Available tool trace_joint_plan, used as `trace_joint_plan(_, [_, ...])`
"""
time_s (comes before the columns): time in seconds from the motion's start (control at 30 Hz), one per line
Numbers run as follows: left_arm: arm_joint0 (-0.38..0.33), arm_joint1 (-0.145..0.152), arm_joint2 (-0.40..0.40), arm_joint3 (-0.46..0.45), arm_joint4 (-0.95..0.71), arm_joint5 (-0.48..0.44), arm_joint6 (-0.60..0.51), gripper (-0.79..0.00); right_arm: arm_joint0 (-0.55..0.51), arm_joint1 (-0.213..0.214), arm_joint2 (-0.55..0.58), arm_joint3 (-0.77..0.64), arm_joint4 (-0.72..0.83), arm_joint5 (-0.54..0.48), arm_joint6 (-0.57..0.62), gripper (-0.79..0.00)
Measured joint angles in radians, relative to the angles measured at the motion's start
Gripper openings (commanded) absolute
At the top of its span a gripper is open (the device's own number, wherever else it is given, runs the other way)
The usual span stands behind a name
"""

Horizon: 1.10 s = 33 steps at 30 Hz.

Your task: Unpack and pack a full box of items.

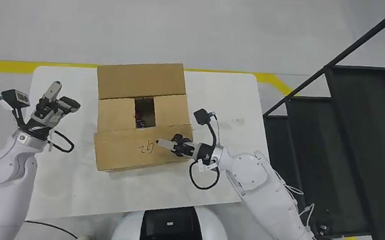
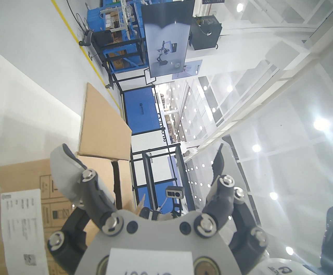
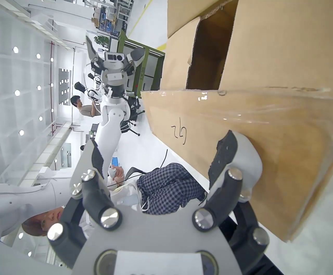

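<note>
Brown cardboard box [image 1: 139, 117], mid-table toward far edge, flaps partly open, dark central gap, handwritten mark on near flap

The left gripper [image 1: 60, 98] at nine o'clock, jaws spread wide, aims toward one o'clock; the right gripper [image 1: 166, 146], near centre, jaws apart, points toward nine o'clock.

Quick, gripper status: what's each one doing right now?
Left gripper: open, holding nothing, beside the box.
Right gripper: open, holding nothing; one of its fingers lies against the flap.
</note>
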Motion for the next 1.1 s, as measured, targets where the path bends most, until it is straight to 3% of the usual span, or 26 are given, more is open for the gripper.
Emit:
trace_joint_plan(0.2, [-0.164, -0.020, 0.109, 0.180, 0.055, -0.031, 0.001, 0.000, 0.026, -0.002, -0.026, 0.003, 0.008, 0.011, -0.001, 0.000])
trace_joint_plan(0.63, [-0.163, -0.021, 0.108, 0.184, 0.082, -0.031, 0.034, 0.000, 0.075, -0.002, -0.064, 0.013, 0.014, 0.041, 0.042, 0.000])
trace_joint_plan(0.73, [-0.197, -0.028, 0.135, 0.219, 0.185, -0.104, 0.093, 0.000, 0.083, -0.001, -0.067, 0.017, 0.019, 0.040, 0.046, 0.000])
trace_joint_plan(1.1, [-0.450, -0.098, 0.343, 0.568, 0.263, -0.228, 0.110, 0.000, 0.071, 0.005, -0.066, 0.003, 0.029, 0.037, 0.030, 0.000])
